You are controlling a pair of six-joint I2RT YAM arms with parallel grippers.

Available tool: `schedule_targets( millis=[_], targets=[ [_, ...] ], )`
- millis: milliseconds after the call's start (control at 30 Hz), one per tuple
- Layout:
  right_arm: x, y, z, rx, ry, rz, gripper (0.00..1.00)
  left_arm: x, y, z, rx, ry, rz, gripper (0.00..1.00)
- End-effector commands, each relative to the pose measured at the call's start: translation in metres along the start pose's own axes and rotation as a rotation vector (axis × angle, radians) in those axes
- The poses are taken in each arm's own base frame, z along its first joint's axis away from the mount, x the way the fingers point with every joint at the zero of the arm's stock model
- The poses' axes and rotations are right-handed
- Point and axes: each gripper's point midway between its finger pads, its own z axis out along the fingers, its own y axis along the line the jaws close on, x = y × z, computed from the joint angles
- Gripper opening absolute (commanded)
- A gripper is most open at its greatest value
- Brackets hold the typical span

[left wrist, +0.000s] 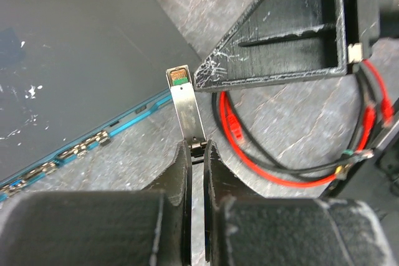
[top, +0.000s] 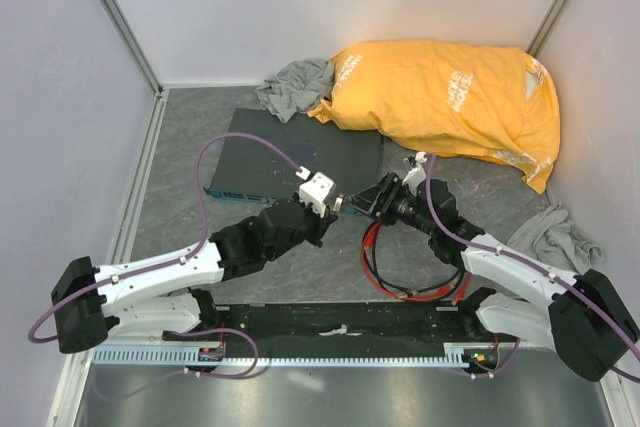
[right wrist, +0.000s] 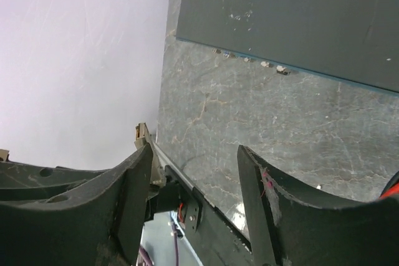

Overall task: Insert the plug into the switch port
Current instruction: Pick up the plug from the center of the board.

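Observation:
My left gripper (top: 335, 204) (left wrist: 194, 147) is shut on the back end of a small silver metal plug (left wrist: 187, 107), held well above the table with its tip pointing at the switch. No cable shows on it. The switch is a flat dark grey box (top: 300, 152) (left wrist: 75, 60) (right wrist: 287, 17) with a row of ports (left wrist: 81, 149) (right wrist: 249, 60) along its blue-green front edge. My right gripper (top: 368, 197) (right wrist: 193, 151) is open, and one finger (left wrist: 280, 42) touches or nearly touches the plug's tip. A red cable (top: 375, 267) (left wrist: 274, 163) lies coiled on the table.
A big orange bag (top: 450, 97) lies behind the switch, with a grey cloth (top: 295, 87) at its left. Another grey cloth (top: 560, 237) lies at the right. A black rail (top: 340, 322) runs along the near edge. Grey walls close in the left, back and right sides.

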Motion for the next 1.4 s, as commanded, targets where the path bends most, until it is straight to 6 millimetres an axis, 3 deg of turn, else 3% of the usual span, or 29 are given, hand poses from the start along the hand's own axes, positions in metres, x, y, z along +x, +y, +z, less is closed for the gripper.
schedule_targets(
  millis=[0,233,333,700,833,933,1000,1233,1300,1367],
  targets=[
    [-0.002,0.035,0.0,-0.142,0.021,-0.022,0.63,0.001,-0.01,0.003,0.063,0.03,0.087,0.02],
    [-0.011,0.022,-0.009,-0.07,-0.045,-0.063,0.62,0.001,-0.003,0.003,0.021,0.052,0.088,0.02],
    [-0.011,0.027,-0.01,-0.086,-0.042,-0.073,0.61,0.0,-0.004,0.001,0.028,0.049,0.091,0.02],
    [0.01,0.014,0.006,-0.106,0.064,-0.01,0.59,-0.005,-0.014,0.002,0.081,0.032,0.097,0.01],
    [0.013,0.017,0.008,-0.129,0.078,0.012,0.42,-0.006,-0.017,0.003,0.097,0.032,0.102,0.02],
    [0.014,0.02,0.009,-0.145,0.087,0.037,0.12,-0.004,-0.016,0.004,0.092,0.033,0.106,0.02],
    [0.012,0.02,0.009,-0.142,0.078,0.059,0.01,-0.004,-0.014,0.004,0.084,0.028,0.1,0.02],
    [-0.008,0.027,-0.002,-0.177,0.002,0.134,0.0,0.018,-0.003,0.0,0.03,0.045,0.011,0.05],
    [-0.016,0.026,-0.005,-0.175,-0.029,0.147,0.0,0.012,-0.003,-0.002,0.026,0.003,-0.036,0.08],
    [-0.022,0.027,-0.009,-0.179,-0.058,0.157,0.0,0.024,-0.002,-0.003,0.024,0.01,-0.092,0.09]
  ],
)
